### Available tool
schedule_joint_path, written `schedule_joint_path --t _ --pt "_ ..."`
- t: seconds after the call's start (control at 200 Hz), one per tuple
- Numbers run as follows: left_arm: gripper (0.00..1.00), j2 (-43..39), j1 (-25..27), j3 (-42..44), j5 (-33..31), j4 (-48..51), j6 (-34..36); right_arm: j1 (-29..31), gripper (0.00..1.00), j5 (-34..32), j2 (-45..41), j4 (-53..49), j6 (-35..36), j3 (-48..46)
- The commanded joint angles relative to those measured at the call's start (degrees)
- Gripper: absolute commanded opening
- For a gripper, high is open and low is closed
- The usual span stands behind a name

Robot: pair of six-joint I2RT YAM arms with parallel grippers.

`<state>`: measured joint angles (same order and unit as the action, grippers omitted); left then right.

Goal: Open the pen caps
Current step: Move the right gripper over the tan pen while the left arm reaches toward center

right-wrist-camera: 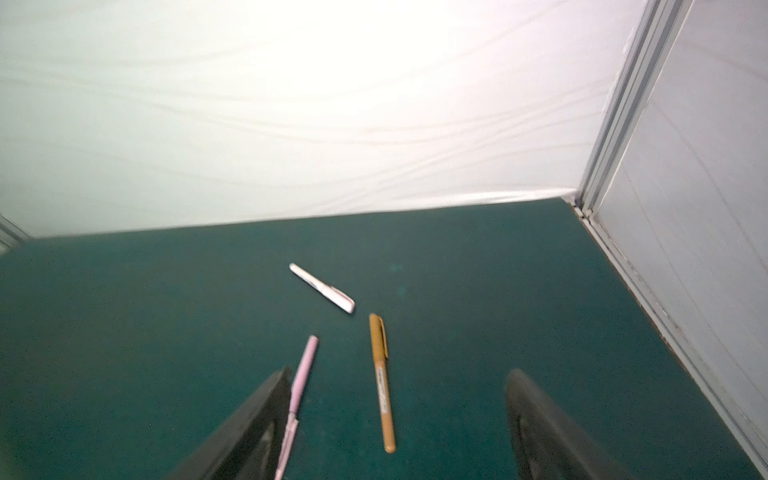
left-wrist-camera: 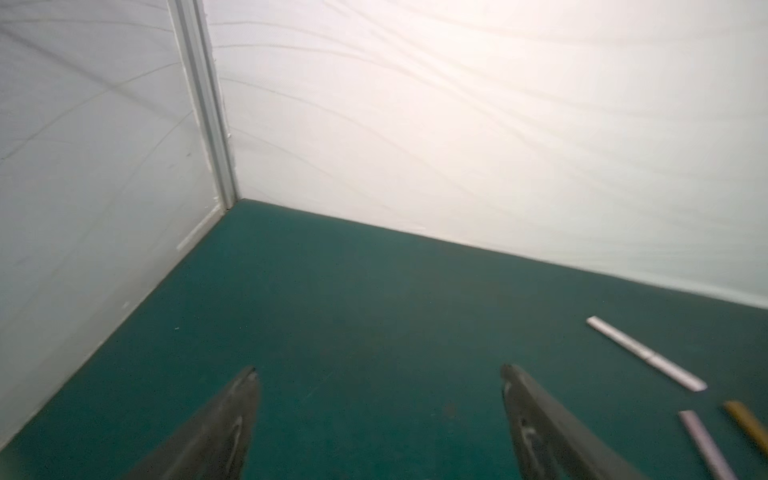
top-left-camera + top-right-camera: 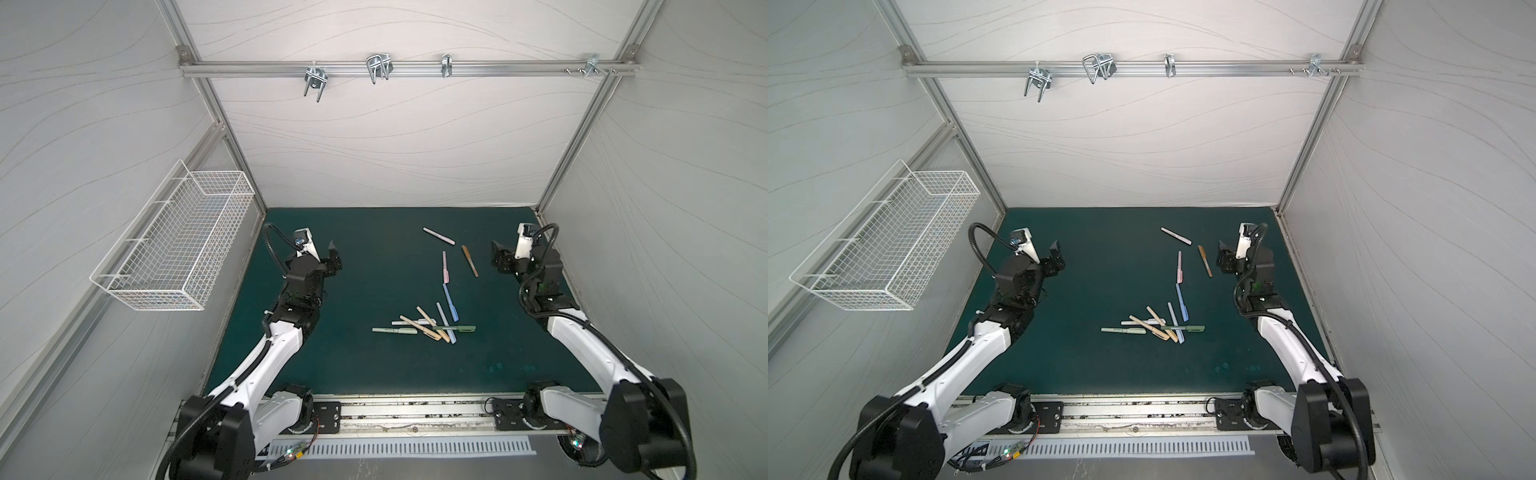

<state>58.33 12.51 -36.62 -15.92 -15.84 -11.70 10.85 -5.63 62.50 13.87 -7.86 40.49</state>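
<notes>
Pens point(image 3: 450, 302): ten visible. Robot arms point(image 3: 282, 336): two. Wire basket point(image 3: 166, 257): one. Metal hooks point(image 3: 378, 66) on rail point(image 3: 519, 66): four.

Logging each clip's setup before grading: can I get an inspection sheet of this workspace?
Surface: green mat, carrying only pens.
Job's things: about ten pens. About six are crossed in a pile; blue pen, pink pen, brown pen and pale pen lie beyond it. The caps all appear on.
Clutter: nothing seen.
Grippers: left gripper open, empty, over bare mat; right gripper open, empty, with the brown pen ahead of it, untouched.
Cables: black conduit loops at both wrists; loose wiring at the front.
Surroundings: white wire basket on the left wall, apparently empty; metal hooks on the back rail.
</notes>
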Motion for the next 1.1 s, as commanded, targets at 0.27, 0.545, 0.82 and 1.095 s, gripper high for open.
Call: schedule_joint_path --t 0.27,0.545,0.82,1.095 --pt "0.88 4.92 11.93 -1.67 25.75 8.25 -18.24 4.17 0.7 9.03 8.23 -23.65 -6.48 8.76" --pt "0.82 9.58 16.8 2.29 27.98 2.57 -20.82 4.09 0.67 7.61 20.8 -28.76 -5.37 14.62" --pt "0.82 15.31 20.96 3.06 32.84 -0.79 -17.64 2.12 0.66 6.93 33.29 -28.8 -4.07 20.13" --pt "0.83 16.91 21.15 1.03 32.08 2.03 -15.38 -0.02 0.58 6.25 40.49 -31.09 -2.19 26.12"
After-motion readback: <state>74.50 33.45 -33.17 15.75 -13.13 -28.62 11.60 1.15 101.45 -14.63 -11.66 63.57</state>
